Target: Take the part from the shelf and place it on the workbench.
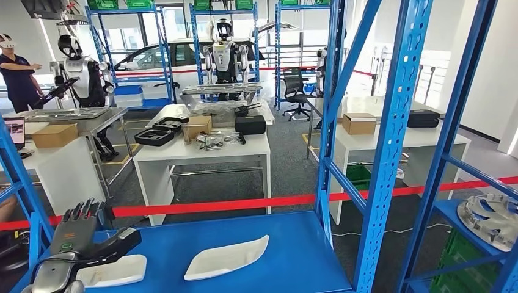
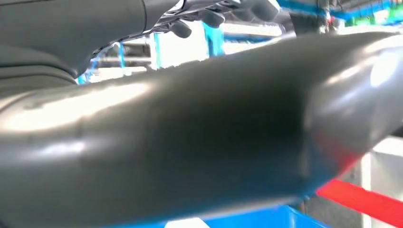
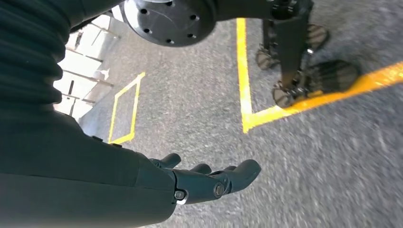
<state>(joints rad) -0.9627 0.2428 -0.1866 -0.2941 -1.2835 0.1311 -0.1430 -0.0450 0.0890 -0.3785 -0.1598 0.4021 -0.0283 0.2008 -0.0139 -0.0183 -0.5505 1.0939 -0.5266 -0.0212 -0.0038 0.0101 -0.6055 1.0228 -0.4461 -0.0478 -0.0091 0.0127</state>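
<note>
Parts: two white parts on blue shelf (image 1: 293, 244), one (image 1: 227, 257) at lower centre, other (image 1: 116, 270) at lower left, under left hand (image 1: 82, 235); fingers spread, holding nothing. Right hand (image 3: 209, 178) hangs over floor, fingers loosely apart, empty.

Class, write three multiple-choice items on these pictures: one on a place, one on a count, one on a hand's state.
1. Where do the white parts lie?
A. blue shelf
B. grey floor
C. white table
2. How many white parts lie there?
A. one
B. two
C. four
3. The right hand is:
A. holding a part
B. holding a box
C. holding nothing

Answers: 1 A, both rest on the blue shelf board. 2 B, one lies by the left hand, one further right. 3 C, its fingers hang apart above the floor.
</note>
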